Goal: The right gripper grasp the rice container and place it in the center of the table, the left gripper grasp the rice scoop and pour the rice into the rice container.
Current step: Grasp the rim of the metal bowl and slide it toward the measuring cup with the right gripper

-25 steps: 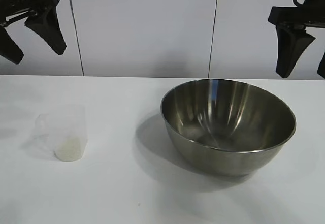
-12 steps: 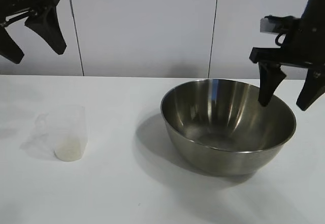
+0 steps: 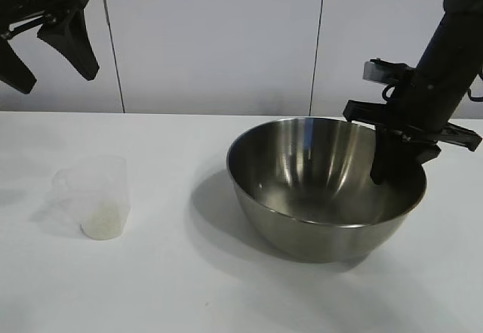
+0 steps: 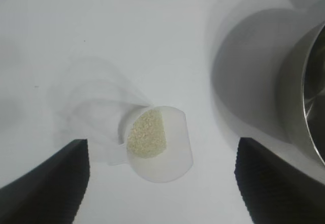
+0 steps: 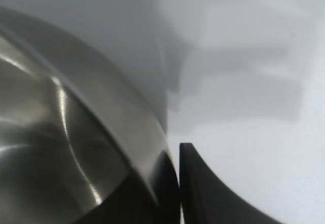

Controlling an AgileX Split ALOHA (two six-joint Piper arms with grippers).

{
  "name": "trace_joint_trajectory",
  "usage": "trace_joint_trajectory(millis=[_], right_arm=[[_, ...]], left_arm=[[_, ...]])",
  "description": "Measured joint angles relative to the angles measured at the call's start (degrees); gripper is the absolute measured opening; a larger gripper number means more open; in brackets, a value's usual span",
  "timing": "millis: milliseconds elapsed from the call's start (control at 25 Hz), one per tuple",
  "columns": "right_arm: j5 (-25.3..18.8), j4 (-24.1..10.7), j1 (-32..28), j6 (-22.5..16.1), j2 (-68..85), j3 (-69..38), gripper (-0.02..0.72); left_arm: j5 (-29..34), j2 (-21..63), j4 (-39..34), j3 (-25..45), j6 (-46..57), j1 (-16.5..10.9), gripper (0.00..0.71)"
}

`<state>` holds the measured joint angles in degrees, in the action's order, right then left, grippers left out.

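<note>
From the exterior view, the right gripper [image 3: 392, 168] is down at the right side of the steel rice container [image 3: 326, 187] — one finger reaches inside the wall, the other is hidden behind the rim, and the two are clamped on that rim. The bowl sits on the white desk [image 3: 189, 288], right of centre. Well apart to the left stands the rice scoop [image 3: 96, 197], upright, with a little rice [image 3: 102, 218] at its bottom. The left gripper [image 3: 47, 46] hangs high at the upper left, fingers spread, holding nothing.

The left wrist view looks down on the scoop between its two splayed fingers [image 4: 48, 186] — the grains lie heaped to one side inside.

The right wrist view shows both fingers [image 5: 203, 193] pinched on the bowl's rim, wall between them.
</note>
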<state>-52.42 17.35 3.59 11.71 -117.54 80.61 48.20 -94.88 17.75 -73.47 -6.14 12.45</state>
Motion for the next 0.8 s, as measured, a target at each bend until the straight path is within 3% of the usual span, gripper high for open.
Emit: trace_joint_trajectory(millis=[160, 320, 440, 560, 800], right_arm=[[-0.45, 2.75, 0.00, 2.03, -0.12, 0.30, 0.016], [-4.75, 8.84, 0.00, 7.74, -0.38, 1.82, 0.016], [-6.31, 12.04, 0.60, 8.97, -0.38, 2.56, 0.016], [-5.83, 11.61, 2.92, 7.74, -0.38, 2.63, 0.016], [-0.47, 8.10, 10.93, 2.15, -0.49, 2.63, 0.016]], left_arm=[[0.00, 0.00, 0.00, 0.00, 0.00, 0.00, 0.571], [0.00, 0.00, 0.00, 0.00, 0.00, 0.00, 0.571], [0.00, 0.00, 0.00, 0.00, 0.00, 0.00, 0.571], [0.00, 0.00, 0.00, 0.00, 0.00, 0.00, 0.571], [0.00, 0.00, 0.00, 0.00, 0.00, 0.00, 0.571]])
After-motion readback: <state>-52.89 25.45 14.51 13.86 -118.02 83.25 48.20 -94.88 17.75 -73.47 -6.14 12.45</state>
